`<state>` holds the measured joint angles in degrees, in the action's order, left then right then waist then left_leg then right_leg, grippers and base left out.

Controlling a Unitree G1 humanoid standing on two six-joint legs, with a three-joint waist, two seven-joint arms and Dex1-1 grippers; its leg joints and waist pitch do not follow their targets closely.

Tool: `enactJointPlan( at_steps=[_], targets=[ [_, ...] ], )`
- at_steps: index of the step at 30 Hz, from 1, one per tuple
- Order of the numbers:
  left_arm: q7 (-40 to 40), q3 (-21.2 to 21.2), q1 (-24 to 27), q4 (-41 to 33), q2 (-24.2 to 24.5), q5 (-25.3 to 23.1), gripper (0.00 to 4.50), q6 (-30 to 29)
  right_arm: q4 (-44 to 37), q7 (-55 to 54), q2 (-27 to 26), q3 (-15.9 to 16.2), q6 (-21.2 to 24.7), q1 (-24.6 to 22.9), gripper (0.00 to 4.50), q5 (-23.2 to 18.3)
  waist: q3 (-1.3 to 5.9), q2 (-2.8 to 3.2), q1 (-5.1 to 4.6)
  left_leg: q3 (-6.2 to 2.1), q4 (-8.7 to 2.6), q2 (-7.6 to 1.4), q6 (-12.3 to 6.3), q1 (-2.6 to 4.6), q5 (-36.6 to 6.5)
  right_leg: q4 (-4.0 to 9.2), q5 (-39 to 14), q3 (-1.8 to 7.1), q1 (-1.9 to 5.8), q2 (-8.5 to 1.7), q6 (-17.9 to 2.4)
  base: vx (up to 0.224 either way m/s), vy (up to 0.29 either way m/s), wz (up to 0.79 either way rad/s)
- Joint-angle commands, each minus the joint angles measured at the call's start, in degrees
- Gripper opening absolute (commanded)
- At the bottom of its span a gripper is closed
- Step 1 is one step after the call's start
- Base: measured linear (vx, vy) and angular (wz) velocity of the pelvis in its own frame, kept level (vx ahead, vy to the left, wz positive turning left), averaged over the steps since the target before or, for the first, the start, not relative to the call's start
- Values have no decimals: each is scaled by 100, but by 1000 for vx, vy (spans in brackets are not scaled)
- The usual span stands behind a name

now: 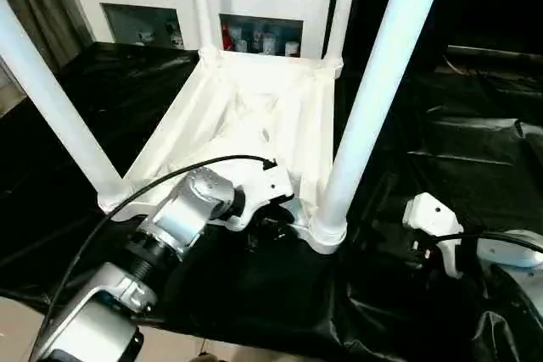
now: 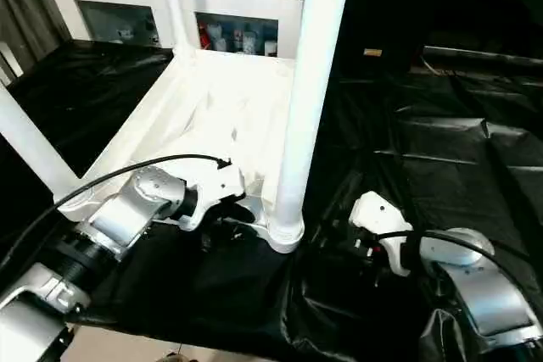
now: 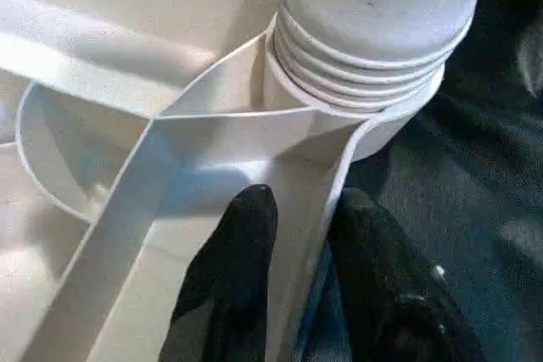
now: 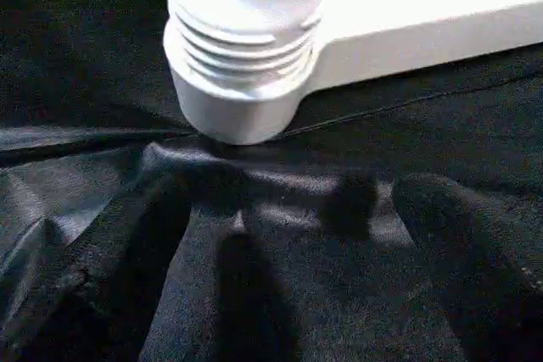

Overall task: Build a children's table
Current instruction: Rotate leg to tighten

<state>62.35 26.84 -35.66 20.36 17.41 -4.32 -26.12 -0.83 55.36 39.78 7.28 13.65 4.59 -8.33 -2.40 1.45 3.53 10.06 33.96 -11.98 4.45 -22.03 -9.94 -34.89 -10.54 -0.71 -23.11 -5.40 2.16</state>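
**Upside-down table, left hand on the near rim**

The children's table [image 1: 254,116] lay top-down on black sheeting [image 1: 441,142], all four legs up. Our left hand [image 3: 297,235] pinched the thin near rim wall beside the near right leg [image 1: 373,91], one finger on each side. Our right hand [image 4: 280,235] hovered spread wide and empty just beside that corner socket [image 4: 242,99]. We judged the plastic light, stiff and slick; ribs and sockets looked like the safest holds.

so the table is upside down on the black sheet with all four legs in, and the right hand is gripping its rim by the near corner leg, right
Nearly: the left hand is the one gripping the rim of the table top, one finger on each side, beside the near corner leg. The left wrist view shows it. The right hand rests open on the black sheet, apart from the table.
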Motion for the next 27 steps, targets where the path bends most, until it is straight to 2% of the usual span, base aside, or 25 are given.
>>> enactJointPlan(
  at_steps=[1,4,5,7,8,9,10,11,13,14,15,17,18,19,20,21,24,25,26,27],
  targets=[
    [-222,-154,38,-186,19,-44,96,-271,35,-51,-9,22,-36,34,439,53,303,-54,14,15,-430,-34,-198,70,-1704,480,-1405,48,234,-112,-1330,0,0,0],
    [-537,-339,251,-470,138,-132,78,-758,175,-314,-152,2,-108,118,439,139,300,-49,-12,-3,-446,-32,-166,52,-1752,483,-1518,41,241,-110,-1270,0,0,0],
    [-537,-339,251,-470,138,-132,66,-758,175,-314,-152,2,-108,118,439,139,301,-56,-28,-4,-449,-33,-157,44,-1729,477,-1487,39,246,-113,-1267,0,0,0],
    [-759,-562,440,-767,183,-51,63,-1198,333,-571,-338,-58,-85,225,439,180,307,-54,-84,-6,-440,-12,-158,36,-1720,490,-1557,31,240,-103,-1249,0,0,0],
    [-772,-574,451,-788,186,-46,63,-1227,342,-585,-349,-62,-82,230,439,182,314,-56,-115,-9,-440,-14,-149,26,-1675,468,-1465,32,252,-110,-1282,0,0,0],
    [-942,-707,620,-1045,234,-50,59,-1583,452,-754,-514,-118,-55,288,439,152,300,-58,-169,-35,-464,15,-162,-54,-1595,459,-1511,-4,299,-95,-1232,0,0,0],
    [-993,-732,669,-1123,251,-57,54,-1683,473,-787,-552,-131,-50,296,439,145,306,-86,-194,-38,-455,19,-163,-61,-1539,462,-1544,-9,303,-106,-1175,0,0,0],
    [-1056,-763,711,-1180,255,-71,54,-1748,482,-800,-571,-129,-52,299,439,147,318,-73,-209,-32,-434,16,-196,-19,-1556,487,-1561,1,272,-104,-1186,0,0,0],
    [-1176,-822,814,-1329,254,-98,44,-1930,502,-815,-611,-116,-66,307,439,145,329,-79,-232,-23,-417,16,-239,-13,-1478,477,-1387,11,271,-89,-1245,0,0,0],
    [-1219,-848,856,-1392,247,-99,44,-2005,513,-828,-631,-114,-72,311,439,142,329,-104,-251,-20,-409,18,-299,-37,-1328,458,-1144,10,291,-82,-1309,0,0,0],
    [-1246,-841,904,-1468,253,-113,34,-2016,527,-840,-647,-101,-86,318,439,151,327,-90,-250,-6,-395,16,-370,-15,-1285,461,-1074,10,271,-79,-1376,0,0,0],
    [-1224,-821,949,-1548,232,-74,28,-1984,557,-847,-663,-85,-118,343,439,159,318,-75,-246,3,-398,11,-394,7,-1384,480,-1231,12,250,-78,-1398,0,0,0],
    [-1213,-819,978,-1609,215,-31,23,-2014,581,-855,-679,-78,-141,358,439,168,314,-91,-239,7,-401,6,-385,14,-1428,480,-1310,15,244,-73,-1382,0,0,0],
    [-1023,-750,1053,-1614,205,123,17,-1425,618,-861,-748,-85,-199,414,439,138,307,-126,-243,6,-410,5,-384,4,-1473,496,-1426,11,237,-73,-1341,0,0,0],
    [-983,-738,1072,-1619,203,161,12,-1318,626,-861,-770,-91,-216,428,439,122,311,-110,-233,-3,-410,7,-380,6,-1499,491,-1480,9,236,-84,-1325,0,0,0],
    [-827,-690,1117,-1597,202,271,8,-788,652,-860,-850,-116,-277,474,439,62,307,-97,-232,1,-414,-2,-372,16,-1570,507,-1538,16,215,-84,-1292,0,0,0],
    [-707,-680,1136,-1557,185,375,4,-390,678,-806,-905,-110,-385,512,439,-6,332,-72,-190,15,-398,-22,-359,60,-1516,477,-1231,35,190,-75,-1338,0,0,0],
    [-517,-685,1146,-1487,160,502,1,-110,698,-707,-944,-91,-467,526,444,-79,330,-167,-162,39,-384,-21,-411,54,-1439,472,-1079,38,195,-64,-1365,0,0,0],
    [-456,-684,1147,-1464,154,537,1,-25,702,-682,-955,-88,-482,528,444,-98,319,-140,-126,31,-397,-17,-417,39,-1427,452,-1114,39,205,-77,-1355,0,0,0],
    [-323,-638,1108,-1302,169,551,1,276,673,-499,-1025,-89,-485,538,444,-279,326,-167,-64,53,-388,-33,-430,73,-1389,462,-1100,49,177,-78,-1334,0,0,0]
  ],
)
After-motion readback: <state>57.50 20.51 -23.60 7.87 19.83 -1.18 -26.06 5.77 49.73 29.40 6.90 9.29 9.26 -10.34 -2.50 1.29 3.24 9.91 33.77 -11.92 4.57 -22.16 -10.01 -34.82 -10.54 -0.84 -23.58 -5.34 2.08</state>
